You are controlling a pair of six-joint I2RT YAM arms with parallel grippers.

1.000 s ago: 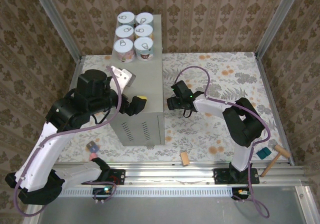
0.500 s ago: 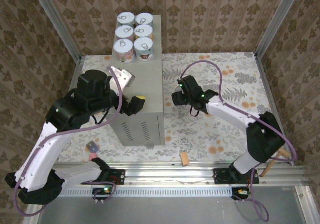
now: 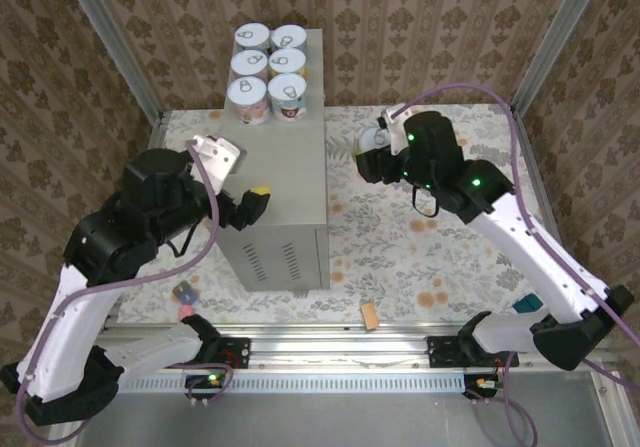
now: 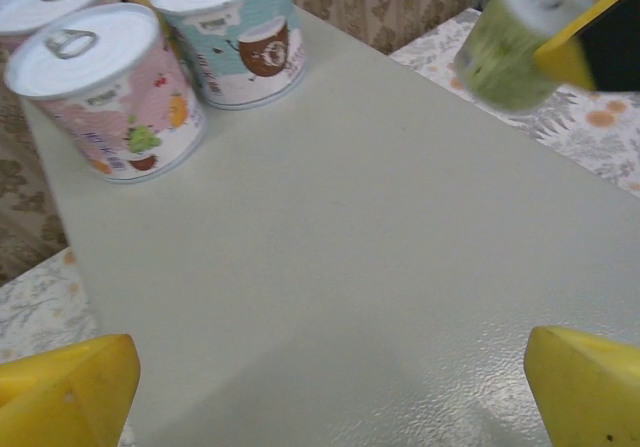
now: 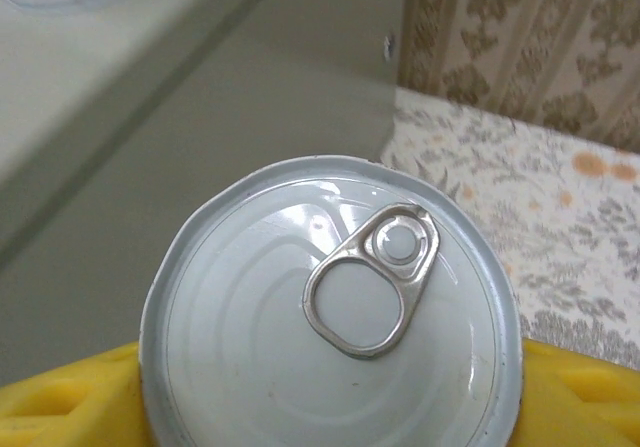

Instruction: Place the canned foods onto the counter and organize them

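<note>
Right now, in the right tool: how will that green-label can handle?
The green-label can looks like rigid metal, so the right tool probably won't crush it. Its smooth round wall may slip between the yellow pads. It is squat, so it should stand stably upright, but would roll if tipped.

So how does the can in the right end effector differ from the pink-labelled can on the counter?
The green-labelled can is clamped in the right end effector, off the counter's right side; the pink-labelled can stands free on the counter top. The green-labelled can is alone; the pink-labelled can sits in a group of six. Both are small cylinders with pale pull-tab lids.
</note>
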